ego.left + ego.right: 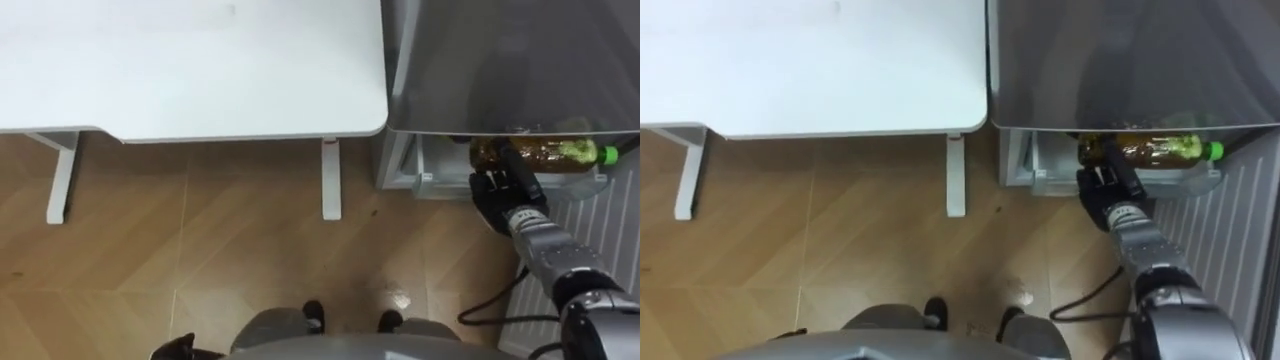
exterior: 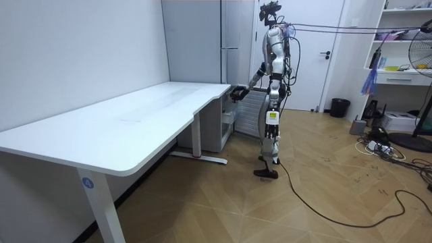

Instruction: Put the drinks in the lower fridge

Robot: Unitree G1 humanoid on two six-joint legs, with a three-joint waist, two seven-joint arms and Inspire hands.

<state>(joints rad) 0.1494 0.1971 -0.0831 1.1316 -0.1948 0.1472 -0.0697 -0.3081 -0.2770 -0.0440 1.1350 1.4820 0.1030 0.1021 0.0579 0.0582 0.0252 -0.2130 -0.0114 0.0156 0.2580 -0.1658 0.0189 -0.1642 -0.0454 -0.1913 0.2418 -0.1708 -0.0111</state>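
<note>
At the open lower fridge (image 1: 428, 176), the right hand (image 1: 506, 196) grips a green-capped bottle (image 1: 556, 153)

both eye views look steeply down from the head, near, at the table (image 1: 200, 70) edge and fridge (image 1: 500, 60); the room view faces the same spot from well off, along the table.

Bottle (image 1: 560, 153) partly beneath fridge (image 1: 500, 60), left hand (image 1: 172, 348) cropped

no print on the bottle (image 1: 565, 153) or elsewhere is legible
</note>
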